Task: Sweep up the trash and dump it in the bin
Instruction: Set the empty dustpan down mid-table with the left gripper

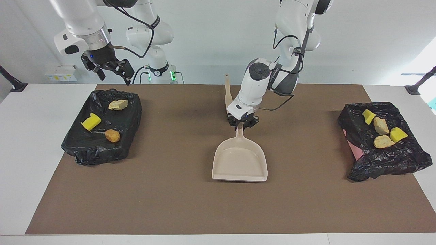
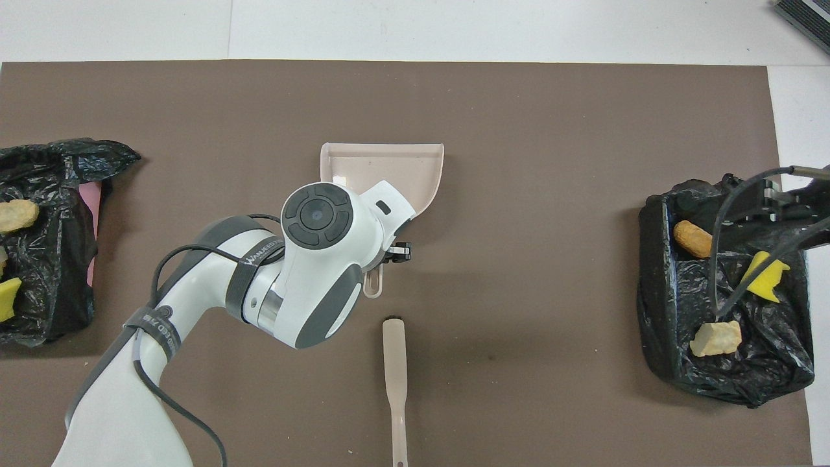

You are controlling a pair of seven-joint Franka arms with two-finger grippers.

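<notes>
Left gripper [image 1: 242, 124] clamps smooth beige dustpan [image 1: 239, 160] (flat, scoop-shaped).

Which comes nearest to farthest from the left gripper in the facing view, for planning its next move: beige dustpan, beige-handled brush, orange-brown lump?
1. Beige plastic dustpan: handle held in the shut left gripper.
2. Beige-handled brush: beside it.
3. Orange-brown bread-like lump: right arm's end.
</notes>
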